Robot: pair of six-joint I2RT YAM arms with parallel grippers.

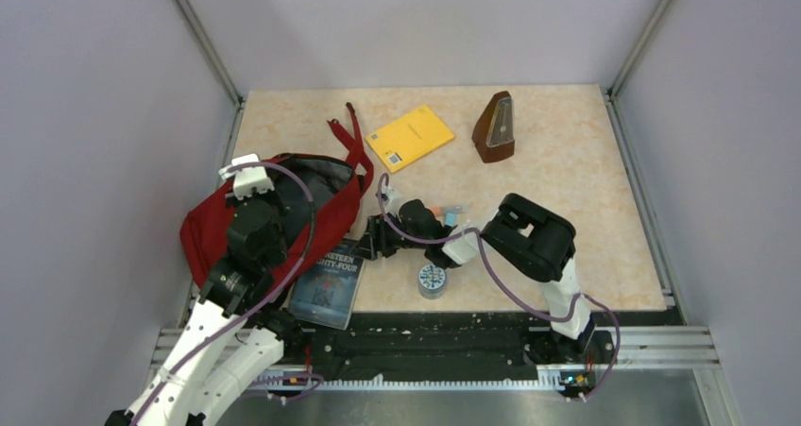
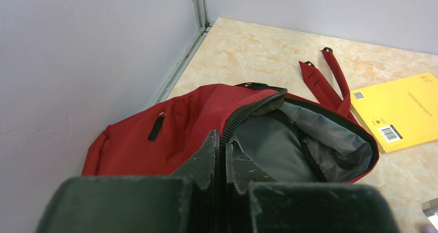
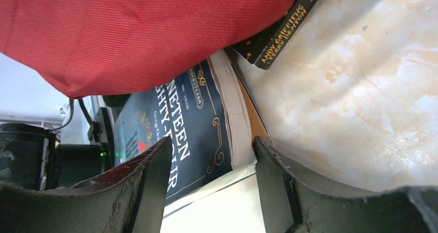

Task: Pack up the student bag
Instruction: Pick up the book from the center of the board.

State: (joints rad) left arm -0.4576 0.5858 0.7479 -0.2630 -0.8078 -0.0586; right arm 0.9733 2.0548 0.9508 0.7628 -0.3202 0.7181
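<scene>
The student bag (image 1: 210,230) lies on its side at the left of the worktop (image 1: 576,199), close to the left wall. It is soft red fabric with black trim. Its main zipper is undone, and the mouth gapes toward the middle of the worktop, showing a grey lining. A short black zipper sits on the red panel nearest the wall. Two red straps (image 2: 323,80) trail from the bag's far end onto the bare beige surface, ending just beside a yellow book (image 1: 410,137).

The left tool (image 2: 223,140) is at the left rim of the bag's mouth. Its two fingers are pressed together with only a thin seam between them, and the black zipper edge runs right into their tips, so it seems to have that rim pinched.

The right tool (image 3: 210,142) is low at the bag's near right side with its fingers spread wide. The page edge and corner of a dark blue paperback of Nineteen Eighty-Four (image 1: 329,282) lie between them; I cannot tell whether either finger touches it. The bag's red fabric lies over the book's far end and over a black book (image 3: 279,36) next to it.

A brown metronome (image 1: 495,127) stands at the back, right of the yellow book. A small round blue-and-white thing (image 1: 432,281) sits near the front edge.
</scene>
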